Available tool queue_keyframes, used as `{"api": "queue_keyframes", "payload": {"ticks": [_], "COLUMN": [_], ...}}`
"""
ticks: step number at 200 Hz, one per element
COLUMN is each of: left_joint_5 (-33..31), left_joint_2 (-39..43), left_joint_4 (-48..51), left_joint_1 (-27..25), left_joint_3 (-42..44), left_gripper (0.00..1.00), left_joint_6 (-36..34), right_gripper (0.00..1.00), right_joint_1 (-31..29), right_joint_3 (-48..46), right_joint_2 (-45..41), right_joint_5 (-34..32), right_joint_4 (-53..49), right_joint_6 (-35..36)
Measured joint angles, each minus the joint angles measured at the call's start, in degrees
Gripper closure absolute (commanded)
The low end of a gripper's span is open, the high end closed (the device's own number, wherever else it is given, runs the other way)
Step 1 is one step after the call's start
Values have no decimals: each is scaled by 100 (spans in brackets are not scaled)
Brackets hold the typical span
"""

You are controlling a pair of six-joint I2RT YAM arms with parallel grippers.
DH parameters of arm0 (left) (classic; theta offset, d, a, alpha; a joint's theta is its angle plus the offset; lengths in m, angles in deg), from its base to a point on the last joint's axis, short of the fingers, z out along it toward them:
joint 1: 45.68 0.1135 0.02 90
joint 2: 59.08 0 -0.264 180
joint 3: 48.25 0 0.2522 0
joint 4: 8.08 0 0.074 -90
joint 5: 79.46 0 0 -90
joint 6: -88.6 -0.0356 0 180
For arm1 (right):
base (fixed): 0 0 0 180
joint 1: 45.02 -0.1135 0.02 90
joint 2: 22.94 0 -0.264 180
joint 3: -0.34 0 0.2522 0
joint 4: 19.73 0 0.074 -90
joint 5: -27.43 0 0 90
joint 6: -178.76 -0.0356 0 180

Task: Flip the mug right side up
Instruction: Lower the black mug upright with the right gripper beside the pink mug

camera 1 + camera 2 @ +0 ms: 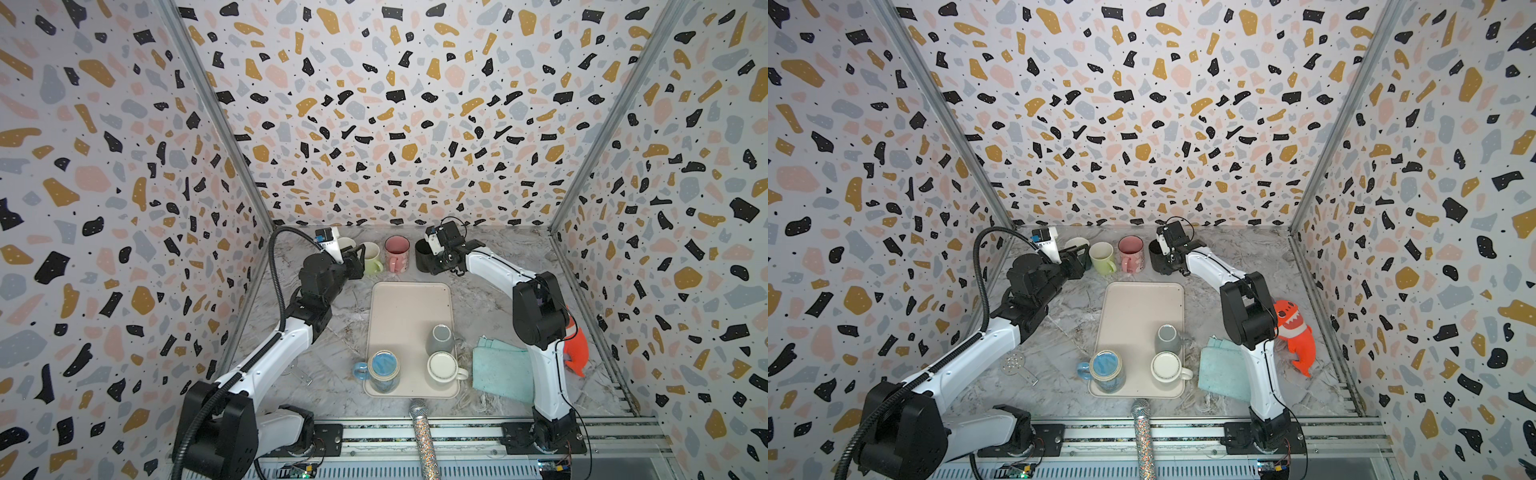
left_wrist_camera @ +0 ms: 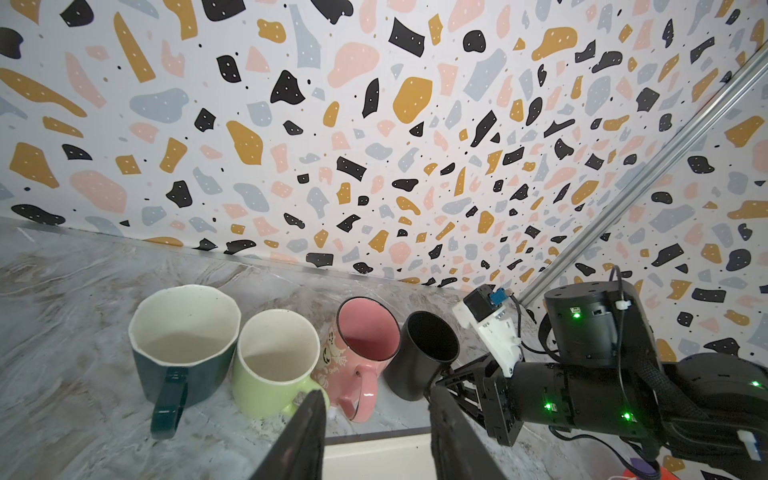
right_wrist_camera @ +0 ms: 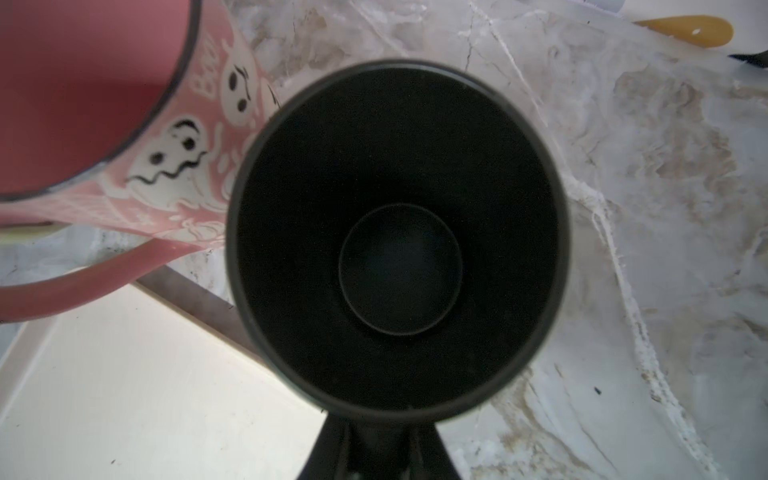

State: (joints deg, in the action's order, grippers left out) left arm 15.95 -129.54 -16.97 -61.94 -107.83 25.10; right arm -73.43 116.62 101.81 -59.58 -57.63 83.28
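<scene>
Right gripper (image 1: 441, 261) is closed tight on the near side of the black mug (image 1: 423, 258), which sits mouth-up at the back of the table (image 1: 498, 266), just beside the pink mug (image 1: 397, 253). Left gripper (image 2: 376, 415) is part open, empty. Base should be seated flat before release. Withdrawal is best taken straight back, clear of the pink mug.

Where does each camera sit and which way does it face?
Top views: high over the front, looking down at the table and tray; left arm and right arm show whole.
Left wrist: on the left arm, facing the back wall, past the dark green mug and black mug; its open jaws and the right arm show.
Right wrist: on the right arm, looking down into the black mug; its jaws show at the rim.
Shared: both wrist views catch the pink mug and black mug.
</scene>
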Motion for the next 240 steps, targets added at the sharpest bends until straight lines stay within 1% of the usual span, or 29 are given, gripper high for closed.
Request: {"api": "queue_keyframes", "payload": {"ticks": [98,153,220,240], "left_joint_5": [61,61,61,59], "left_joint_2": [-2,-2,-2,-2], "left_joint_4": [-2,-2,-2,-2], "left_joint_1": [22,39,42,44], "left_joint_3": [0,0,0,0], "left_gripper": [57,57,58,58], "left_joint_6": [59,63,72,72], "right_gripper": [100,86,65,61], "right_joint_1": [0,0,4,4], "right_joint_3": [0,-4,-13,-13], "right_joint_2": [68,68,68,68], "right_joint_5": [146,155,195,197], "right_joint_4": [11,11,166,208], "right_joint_6": [-111,-118,-160,-164]}}
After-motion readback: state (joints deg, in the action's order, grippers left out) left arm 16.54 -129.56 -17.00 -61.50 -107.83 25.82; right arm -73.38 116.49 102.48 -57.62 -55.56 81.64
